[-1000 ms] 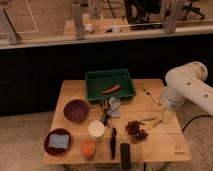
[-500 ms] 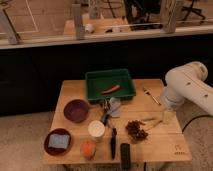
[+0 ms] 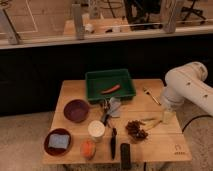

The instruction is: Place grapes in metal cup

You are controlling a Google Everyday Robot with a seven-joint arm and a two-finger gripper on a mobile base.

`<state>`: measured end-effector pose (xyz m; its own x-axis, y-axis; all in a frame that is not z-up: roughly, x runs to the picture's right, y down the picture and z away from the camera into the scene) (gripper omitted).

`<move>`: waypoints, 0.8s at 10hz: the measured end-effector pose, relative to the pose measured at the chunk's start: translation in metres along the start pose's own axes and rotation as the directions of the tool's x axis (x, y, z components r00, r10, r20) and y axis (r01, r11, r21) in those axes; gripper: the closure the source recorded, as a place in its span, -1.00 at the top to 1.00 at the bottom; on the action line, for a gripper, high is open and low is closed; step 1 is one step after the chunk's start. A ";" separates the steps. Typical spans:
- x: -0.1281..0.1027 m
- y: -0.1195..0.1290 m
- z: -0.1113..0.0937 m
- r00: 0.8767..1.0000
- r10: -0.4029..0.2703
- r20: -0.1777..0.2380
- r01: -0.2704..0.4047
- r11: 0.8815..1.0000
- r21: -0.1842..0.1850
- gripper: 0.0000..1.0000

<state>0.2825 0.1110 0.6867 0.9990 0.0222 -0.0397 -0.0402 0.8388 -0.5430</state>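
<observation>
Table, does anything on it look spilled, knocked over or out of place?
Nothing stands out. The purple bowl, the green tray and the white-topped cup sit upright, and the grapes lie in one cluster on the table. The hand hangs open beside the grapes.

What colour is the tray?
The tray is green, seen in the camera view; the gripper hangs right of the grapes.

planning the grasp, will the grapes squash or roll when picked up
Probably soft: the grapes are a bumpy cluster, so berries may squash or detach. Lying flat, they seem unlikely to roll. The gripper hangs to their right.
</observation>
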 end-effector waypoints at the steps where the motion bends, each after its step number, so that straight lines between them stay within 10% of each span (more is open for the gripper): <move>1: -0.011 0.003 0.012 0.999 -0.034 0.008 0.034 0.999 -0.006 0.60; 8: -0.063 0.010 0.118 0.989 -0.147 0.031 0.148 0.989 -0.019 0.60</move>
<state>0.2213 0.1821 0.7827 0.9942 -0.0848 0.0664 0.1075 0.8223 -0.5588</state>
